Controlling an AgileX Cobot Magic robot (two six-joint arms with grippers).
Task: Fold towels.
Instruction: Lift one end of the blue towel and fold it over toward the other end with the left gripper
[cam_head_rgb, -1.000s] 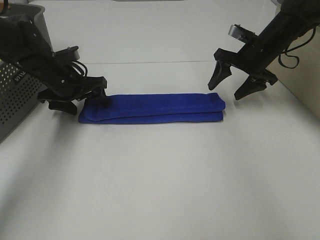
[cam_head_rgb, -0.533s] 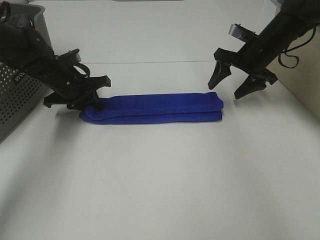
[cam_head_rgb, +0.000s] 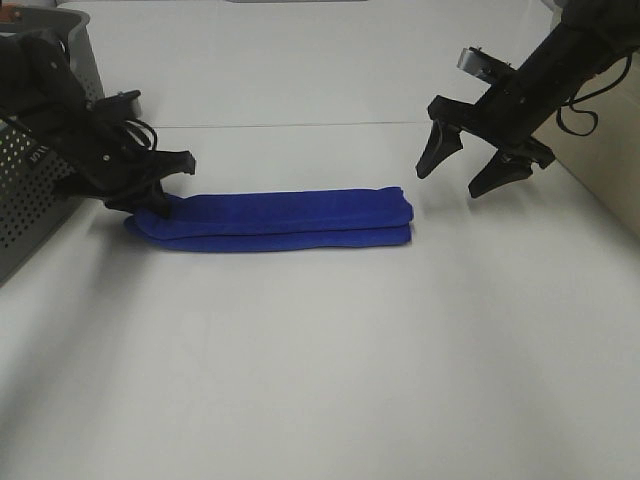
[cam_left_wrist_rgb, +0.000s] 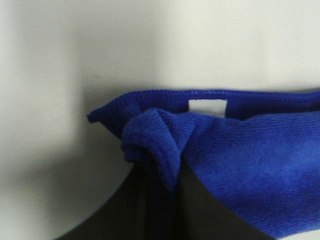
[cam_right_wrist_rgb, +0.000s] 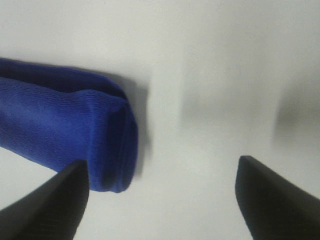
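The royal blue towel (cam_head_rgb: 275, 219) lies on the white table as a long folded strip. My left gripper (cam_head_rgb: 150, 200) is shut on the towel's left end. In the left wrist view the pinched blue cloth (cam_left_wrist_rgb: 165, 135) bunches between the dark fingers (cam_left_wrist_rgb: 200, 210), and the small white tag (cam_left_wrist_rgb: 207, 107) shows at the stitched edge. My right gripper (cam_head_rgb: 467, 177) is open and empty, hovering above and to the right of the towel's right end. The right wrist view shows that folded end (cam_right_wrist_rgb: 95, 135) beside one open finger (cam_right_wrist_rgb: 45, 205).
A perforated grey basket (cam_head_rgb: 35, 190) stands at the far left, close behind my left arm. A beige surface (cam_head_rgb: 600, 170) borders the table at the right. A seam (cam_head_rgb: 300, 125) runs across the table behind the towel.
My left gripper has closed on the towel's left end and dragged the whole towel leftward toward the basket. The right gripper has stayed in place, so the towel's right end is now farther from it.
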